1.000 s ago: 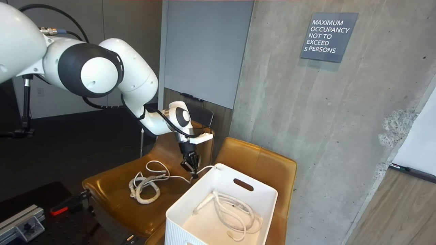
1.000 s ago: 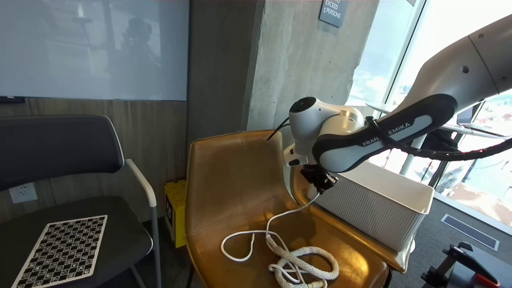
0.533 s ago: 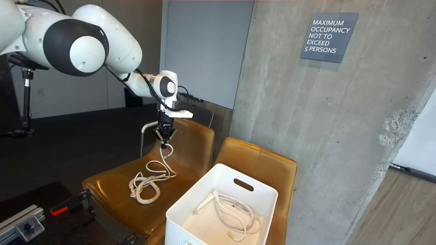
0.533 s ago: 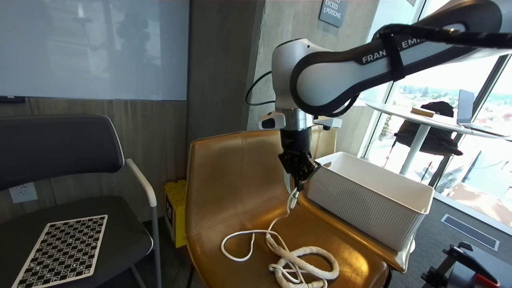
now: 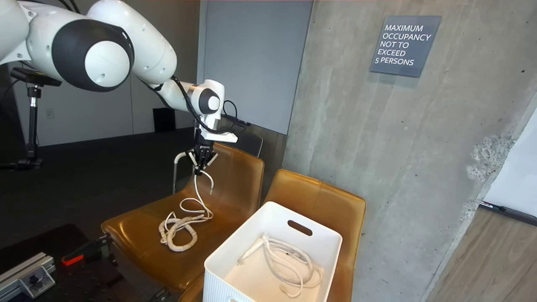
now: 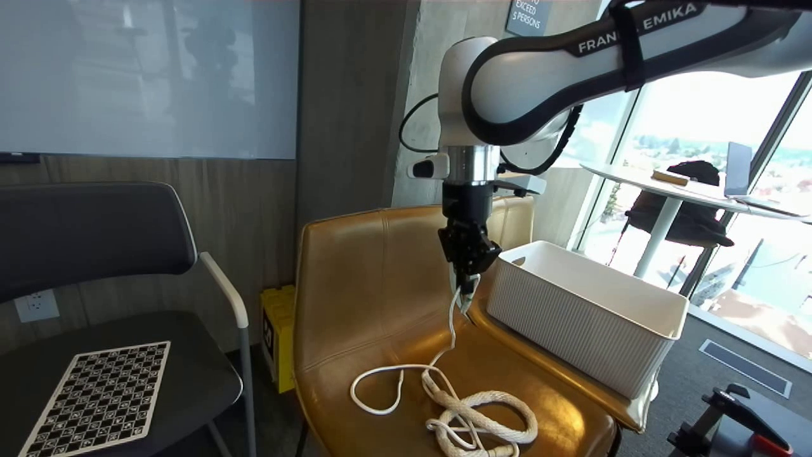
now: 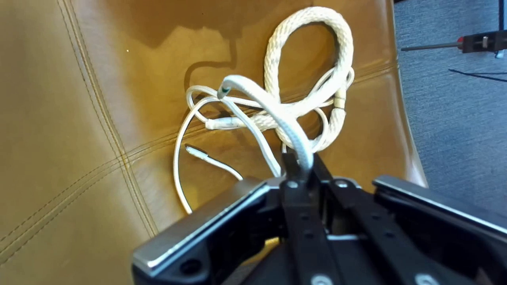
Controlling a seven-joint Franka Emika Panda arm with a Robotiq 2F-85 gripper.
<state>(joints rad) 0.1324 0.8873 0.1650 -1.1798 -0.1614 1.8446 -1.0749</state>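
A gray sign [image 5: 405, 46] on the concrete wall [image 5: 344, 126] reads, in white capitals, "MAXIMUM OCCUPANCY NOT TO EXCEED 5 PERSONS." In an exterior view, my arm [image 6: 571, 76] bears "FRAN" and "EMIKA," a black strap [image 6: 628, 47] between them.

In an exterior view, a dark grey upholstered chair [image 6: 89, 235] with a pale armrest [image 6: 223, 289] bears a flat black-and-white patterned board [image 6: 98, 397]. A bright yellow box [image 6: 283, 346] stands near that armrest. A long rectangular floor grille [image 6: 747, 368] is set in grey carpet [image 6: 691, 374]. In both exterior views, a slate-grey, white-lettered rectangular sign [image 5: 405, 46] is mounted on a bare concrete wall [image 5: 356, 126].
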